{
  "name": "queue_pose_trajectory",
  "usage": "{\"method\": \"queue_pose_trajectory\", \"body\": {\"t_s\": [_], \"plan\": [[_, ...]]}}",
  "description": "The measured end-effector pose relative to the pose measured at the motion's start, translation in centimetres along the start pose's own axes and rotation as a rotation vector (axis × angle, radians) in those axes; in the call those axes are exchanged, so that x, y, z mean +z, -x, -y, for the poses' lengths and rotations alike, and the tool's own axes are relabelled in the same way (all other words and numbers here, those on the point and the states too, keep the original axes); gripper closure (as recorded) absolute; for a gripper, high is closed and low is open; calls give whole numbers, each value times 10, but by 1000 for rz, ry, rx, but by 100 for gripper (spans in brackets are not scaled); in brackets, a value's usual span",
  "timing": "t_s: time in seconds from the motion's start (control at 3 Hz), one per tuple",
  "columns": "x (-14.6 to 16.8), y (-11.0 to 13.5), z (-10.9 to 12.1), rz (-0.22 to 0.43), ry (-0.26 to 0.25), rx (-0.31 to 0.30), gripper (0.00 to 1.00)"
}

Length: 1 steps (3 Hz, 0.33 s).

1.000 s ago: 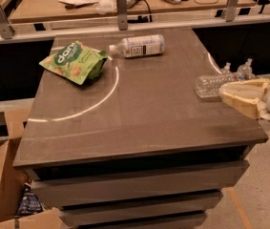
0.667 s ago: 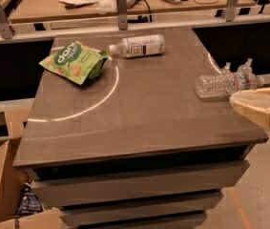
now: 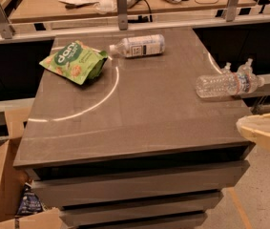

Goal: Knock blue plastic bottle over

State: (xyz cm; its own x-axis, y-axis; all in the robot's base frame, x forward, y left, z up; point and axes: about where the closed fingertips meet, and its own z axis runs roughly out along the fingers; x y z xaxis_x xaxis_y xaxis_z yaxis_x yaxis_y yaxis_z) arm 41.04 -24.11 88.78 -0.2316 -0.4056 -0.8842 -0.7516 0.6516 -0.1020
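Observation:
The blue plastic bottle (image 3: 225, 84) is clear and ribbed with a narrow red and dark label band. It lies on its side at the right edge of the grey table (image 3: 125, 123), its cap end pointing right past the edge. My gripper (image 3: 264, 130), cream coloured, is at the right border of the camera view. It is below and to the right of the bottle, off the table's front right corner, and apart from the bottle.
A bottle with a wide white label (image 3: 139, 46) lies at the back of the table. A green snack bag (image 3: 75, 61) lies at the back left. Two small clear pointed-top bottles (image 3: 227, 67) stand behind the fallen bottle. A cardboard box (image 3: 1, 185) is at the lower left.
My gripper has drawn away to the right and down, off the table's edge. The ribbed bottle it partly covered now lies in full view on its side.

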Motion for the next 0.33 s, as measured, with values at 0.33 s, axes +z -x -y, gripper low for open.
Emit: {"method": "queue_pose_trajectory", "body": {"t_s": [0.33], "plan": [[1, 3, -1, 1, 2, -6, 82]]}}
